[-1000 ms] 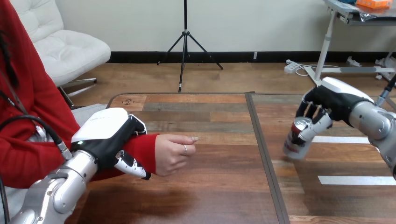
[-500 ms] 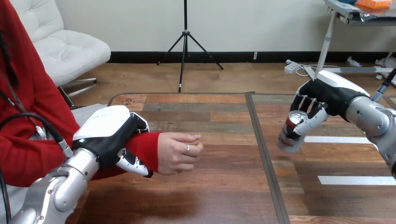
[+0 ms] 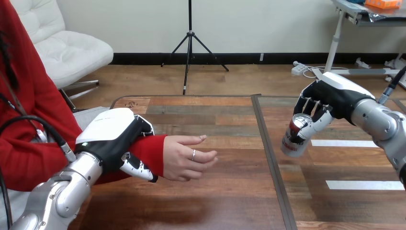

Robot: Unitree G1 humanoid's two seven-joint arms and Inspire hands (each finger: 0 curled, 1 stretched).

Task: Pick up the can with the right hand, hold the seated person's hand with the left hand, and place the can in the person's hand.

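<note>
While the right hand (image 3: 325,103) hangs over the table (image 3: 230,201) on the far side of the dark seam (image 3: 271,158) from the person, its fingers and thumb are curled round the top end of the can (image 3: 293,141), gripping it from above. The can is tilted, with its lid end up inside the grip and its lower end leaning toward the seam, just beside that line. It looks raised off the wood, with a shadow beneath it, though whether its bottom edge is fully clear cannot be told. Two white stripes (image 3: 356,184) lie on the tabletop on the can's side of the seam, reaching away from the seam past the can.

On the other side of the seam, the left hand (image 3: 115,136) is closed round the person's wrist, over the red sleeve (image 3: 149,151). Its white-shelled back lies on top and its fingers (image 3: 139,168) wrap underneath, only the thumb's tip showing below the sleeve. The person's hand (image 3: 184,155) reaches out of that grasp toward the seam, thumb uppermost, fingers loosely opened and pointing at it. It stops short of the seam, so can and person's hand are apart, with the seam between them. Whether the person's hand rests on the wood or sits just above it cannot be told.
</note>
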